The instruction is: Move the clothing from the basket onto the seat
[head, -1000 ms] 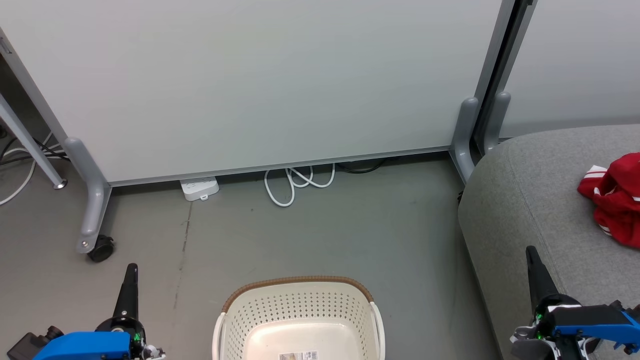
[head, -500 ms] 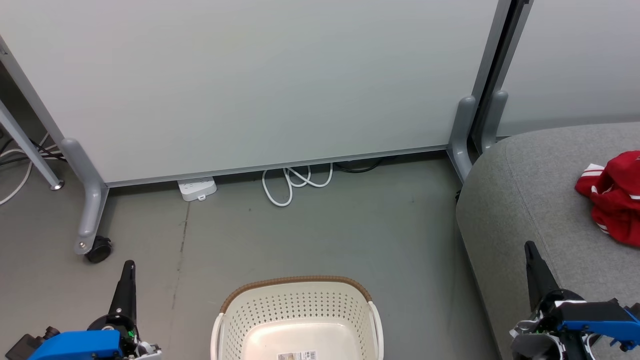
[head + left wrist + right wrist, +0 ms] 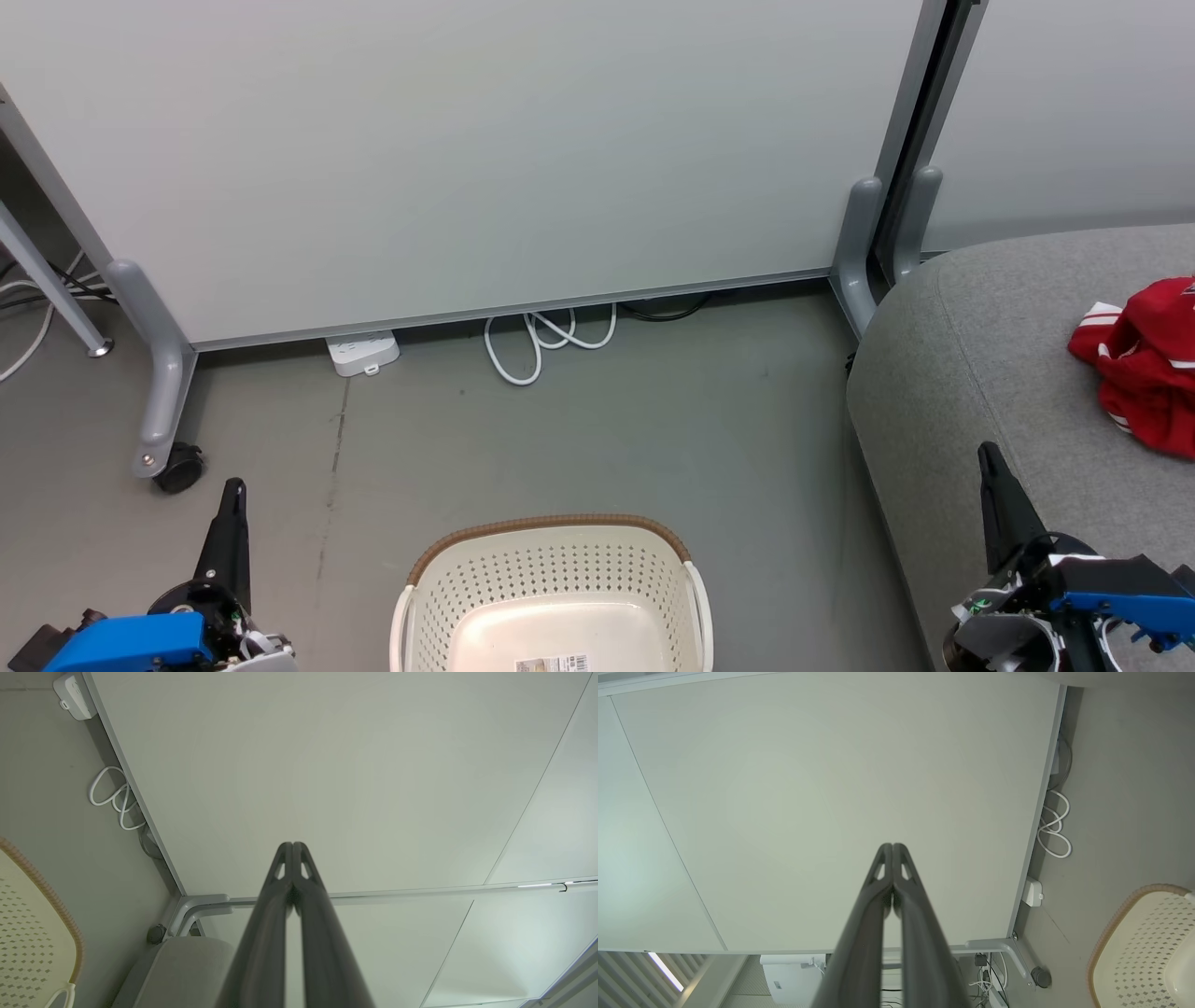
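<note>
The white perforated basket (image 3: 551, 588) with its brown rim stands on the floor at the bottom centre; the part of its inside that shows holds only a label sticker. Red clothing (image 3: 1144, 373) with white stripes lies crumpled on the grey seat (image 3: 990, 373) at the right edge. My left gripper (image 3: 233, 495) is shut and points up, left of the basket. My right gripper (image 3: 987, 457) is shut over the seat's front part, well short of the clothing. In the wrist views both pairs of fingers (image 3: 292, 847) (image 3: 893, 847) meet at the tips with nothing between them.
A pale partition panel (image 3: 467, 149) on grey castor legs (image 3: 159, 392) stands behind the basket. A white power strip (image 3: 362, 353) and coiled white cable (image 3: 541, 341) lie at its foot. A second panel (image 3: 1074, 112) rises behind the seat. Bare grey floor (image 3: 607, 439) lies between basket and panel.
The whole head view has shifted slightly, so the camera moved. Both grippers stay shut and sit a little higher in the picture. The clothing and basket lie as before.
</note>
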You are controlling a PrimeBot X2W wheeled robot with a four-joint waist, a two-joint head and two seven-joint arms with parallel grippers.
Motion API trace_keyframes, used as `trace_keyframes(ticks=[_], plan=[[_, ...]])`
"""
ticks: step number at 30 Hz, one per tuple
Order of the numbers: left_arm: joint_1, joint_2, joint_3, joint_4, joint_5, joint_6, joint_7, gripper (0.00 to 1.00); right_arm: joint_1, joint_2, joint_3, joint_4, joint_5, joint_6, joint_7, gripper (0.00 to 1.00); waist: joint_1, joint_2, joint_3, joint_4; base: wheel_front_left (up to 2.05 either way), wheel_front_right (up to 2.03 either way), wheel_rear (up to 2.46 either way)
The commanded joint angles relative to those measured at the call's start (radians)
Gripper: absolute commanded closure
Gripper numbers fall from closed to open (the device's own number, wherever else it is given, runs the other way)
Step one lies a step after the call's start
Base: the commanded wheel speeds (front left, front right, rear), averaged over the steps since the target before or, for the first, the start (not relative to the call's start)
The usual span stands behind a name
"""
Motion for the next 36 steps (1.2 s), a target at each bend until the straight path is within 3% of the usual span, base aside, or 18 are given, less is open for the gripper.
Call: trace_keyframes(ticks=[1, 36], plan=[[-0.01, 0.006, 0.005, -0.005, -0.012, -0.006, 0.007, 1.0, -0.015, -0.001, -0.002, 0.002, 0.017, 0.0, 0.004, 1.0, 0.0001, 0.0, 0.0, 0.0, 0.0, 0.0, 0.0], [-0.009, 0.006, 0.004, -0.005, -0.009, -0.006, 0.005, 1.0, -0.012, -0.001, -0.002, 0.002, 0.013, 0.0, 0.004, 1.0, 0.0001, 0.0, 0.0, 0.0, 0.0, 0.0, 0.0]])
